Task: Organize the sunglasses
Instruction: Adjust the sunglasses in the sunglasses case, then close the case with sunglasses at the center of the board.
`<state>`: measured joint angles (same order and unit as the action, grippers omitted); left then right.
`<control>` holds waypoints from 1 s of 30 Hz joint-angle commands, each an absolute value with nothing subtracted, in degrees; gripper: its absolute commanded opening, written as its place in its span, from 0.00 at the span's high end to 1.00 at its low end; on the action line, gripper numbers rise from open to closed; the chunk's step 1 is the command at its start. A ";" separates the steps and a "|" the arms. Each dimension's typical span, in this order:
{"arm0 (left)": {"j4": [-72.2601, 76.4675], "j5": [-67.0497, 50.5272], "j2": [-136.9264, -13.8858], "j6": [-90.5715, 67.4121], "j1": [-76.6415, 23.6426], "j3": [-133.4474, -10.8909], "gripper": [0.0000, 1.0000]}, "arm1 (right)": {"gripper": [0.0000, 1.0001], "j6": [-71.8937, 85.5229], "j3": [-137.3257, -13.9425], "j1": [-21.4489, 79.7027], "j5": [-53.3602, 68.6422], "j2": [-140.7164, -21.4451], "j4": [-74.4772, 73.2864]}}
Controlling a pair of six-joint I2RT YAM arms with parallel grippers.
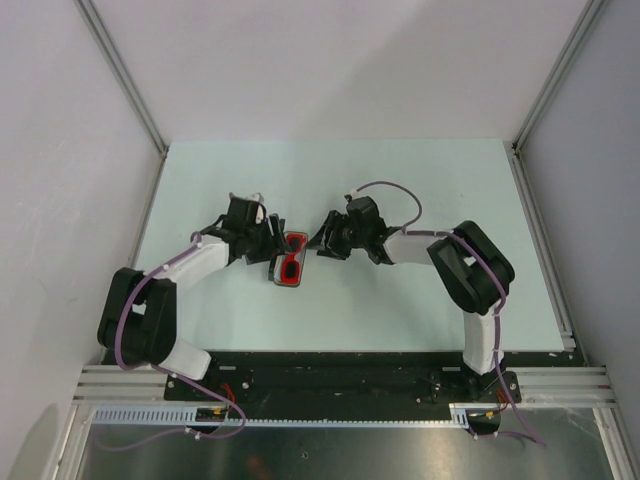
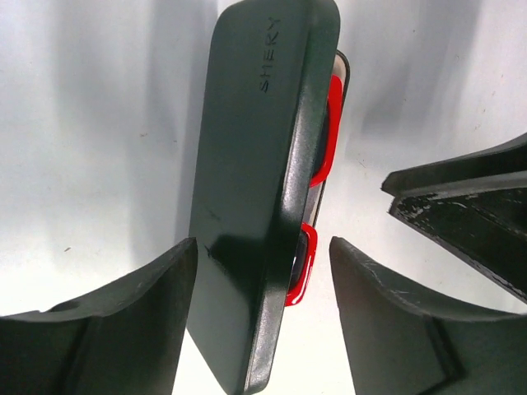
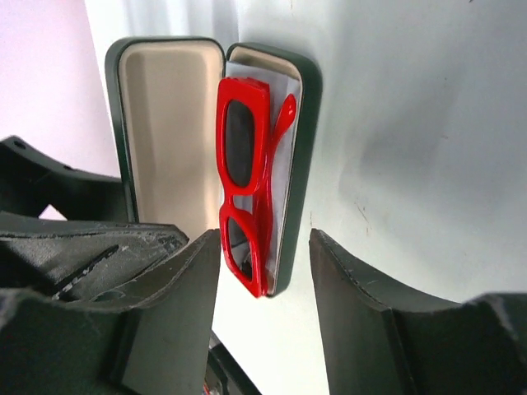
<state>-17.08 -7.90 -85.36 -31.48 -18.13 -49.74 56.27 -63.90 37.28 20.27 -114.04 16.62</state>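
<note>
The red sunglasses (image 1: 292,263) lie folded in the base of the open black case (image 1: 290,283) at mid-table. In the right wrist view the sunglasses (image 3: 247,185) rest on a pale cloth (image 3: 285,90) in the case base (image 3: 303,164), and the beige-lined lid (image 3: 169,140) stands raised at the left. My left gripper (image 1: 270,246) is open, its fingers astride the raised lid (image 2: 247,189), with the red frame (image 2: 306,263) peeking out behind it. My right gripper (image 1: 324,240) is open, its tips (image 3: 263,321) at the case's right long side.
The pale green table (image 1: 420,190) is framed by grey walls and metal posts. The two grippers face each other across the case, close together. The right gripper's fingers (image 2: 469,214) show in the left wrist view, and the left gripper's fingers (image 3: 58,206) show in the right wrist view.
</note>
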 commanded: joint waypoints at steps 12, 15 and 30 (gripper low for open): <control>-17.22 -12.83 -78.14 -27.69 -14.78 -54.49 0.07 | 0.31 42.10 -66.44 39.72 11.17 -102.31 0.36; -17.93 -13.27 -75.94 -27.51 -13.02 -53.88 0.07 | 0.32 41.40 -66.88 39.99 9.41 -102.13 -2.28; -18.10 -17.76 -81.12 -28.92 -11.60 -52.82 0.61 | 0.53 44.64 -67.94 39.73 11.34 -111.27 -0.53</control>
<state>-18.22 -16.43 -80.66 -28.60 -11.97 -52.25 43.55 -65.41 39.88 11.03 -109.25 -1.06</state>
